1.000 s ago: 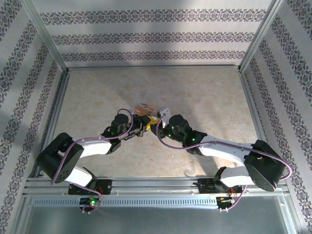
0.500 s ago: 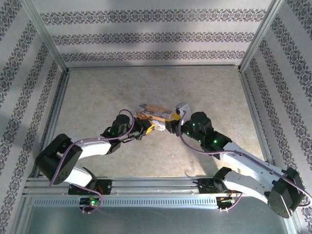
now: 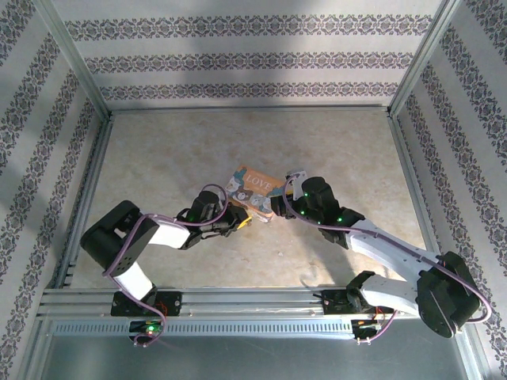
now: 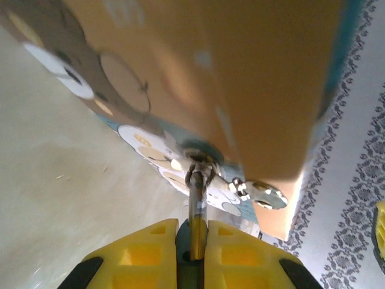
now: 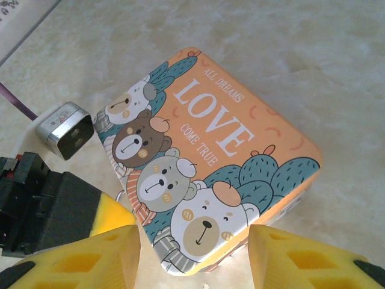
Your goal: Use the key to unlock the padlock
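Note:
The padlock [image 3: 252,187] is on the edge of a flat orange and teal block with white "LOVE" lettering and cartoon bears, lying mid-table with its printed side up. My left gripper [image 3: 241,221] is shut on the key [image 4: 197,208], a slim silvery shaft whose tip meets the padlock [image 4: 240,78], a round fitting on the block's edge. The yellow fingers [image 4: 144,256] squeeze the shaft from both sides. My right gripper [image 5: 194,257] stands open over the near corner of the block [image 5: 204,150], one finger on each side with gaps showing. That gripper [image 3: 279,204] sits just right of the block.
A shiny metal tab [image 4: 264,194] sticks out of the block's edge beside the key. The left arm's black body and silver camera [image 5: 65,129] lie close to the block's left side. Aluminium rails [image 3: 103,158] and patterned walls fence the beige table [image 3: 333,142].
The right gripper swung right, away from the left one, then settled beside the block. The block turned so its LOVE side faces up. The left arm's elbow shifted right.

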